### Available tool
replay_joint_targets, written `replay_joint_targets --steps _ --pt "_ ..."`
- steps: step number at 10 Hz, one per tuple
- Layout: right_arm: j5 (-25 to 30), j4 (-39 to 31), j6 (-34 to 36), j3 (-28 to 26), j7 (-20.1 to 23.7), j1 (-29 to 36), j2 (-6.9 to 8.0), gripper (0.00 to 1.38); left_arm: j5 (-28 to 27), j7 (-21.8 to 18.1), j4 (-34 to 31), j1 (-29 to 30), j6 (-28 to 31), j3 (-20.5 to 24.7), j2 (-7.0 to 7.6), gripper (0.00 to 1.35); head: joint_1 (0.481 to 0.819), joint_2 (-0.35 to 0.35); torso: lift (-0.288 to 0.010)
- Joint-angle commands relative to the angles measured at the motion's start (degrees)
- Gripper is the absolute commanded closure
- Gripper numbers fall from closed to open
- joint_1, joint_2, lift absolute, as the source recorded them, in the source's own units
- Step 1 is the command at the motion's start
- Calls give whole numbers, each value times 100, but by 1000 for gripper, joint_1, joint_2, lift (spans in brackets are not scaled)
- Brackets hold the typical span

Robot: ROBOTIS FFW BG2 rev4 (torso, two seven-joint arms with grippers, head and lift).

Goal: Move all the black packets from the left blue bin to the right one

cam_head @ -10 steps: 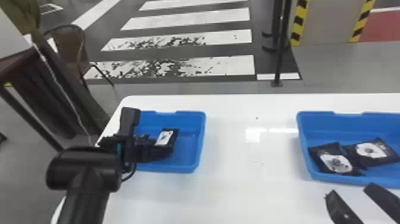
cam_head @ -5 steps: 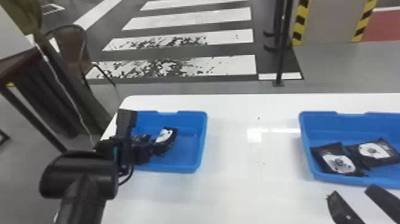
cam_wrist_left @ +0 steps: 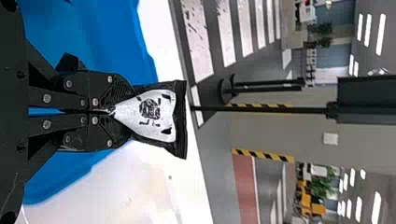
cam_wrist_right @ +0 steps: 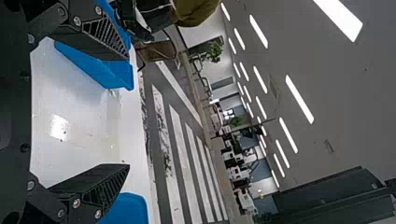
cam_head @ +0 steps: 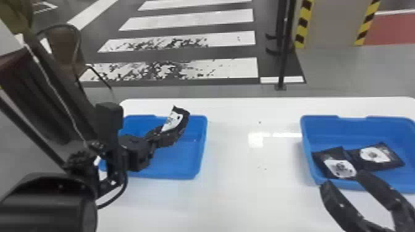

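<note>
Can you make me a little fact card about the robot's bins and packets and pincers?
Left pincer: shut on a black packet with a white patch
Held packet: up over the left blue bin
Right blue bin: one packet with another beside it, both with white patches
Right pincer: open, by the right bin's near side
Table: white, under both bins

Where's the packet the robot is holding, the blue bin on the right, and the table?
Held packet (cam_wrist_left: 170,109): left wrist view, on its white patch.
Right blue bin (cam_head: 398,131): head view, inside of its back wall.
Table (cam_head: 247,197): head view, bare white top.
</note>
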Motion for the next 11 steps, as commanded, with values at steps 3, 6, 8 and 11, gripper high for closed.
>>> replay_joint_targets --steps 3,6,8,11 --pt "-155 191 536 182 353 -696 0 228 678 30 -248 301 -588 -820 30 1207 695 90 -140" --pt "-486 641 662 651 388 -1427 -79 225 1066 74 -248 259 -701 -1357 74 1207 695 29 -140" --pt "-555 894 705 742 397 -1835 -88 225 1204 91 -248 203 -701 -1643 118 1207 695 8 -140" --pt "-555 1302 705 868 397 -2384 -88 223 1409 109 -234 161 -673 -1917 145 1207 695 -25 -140"
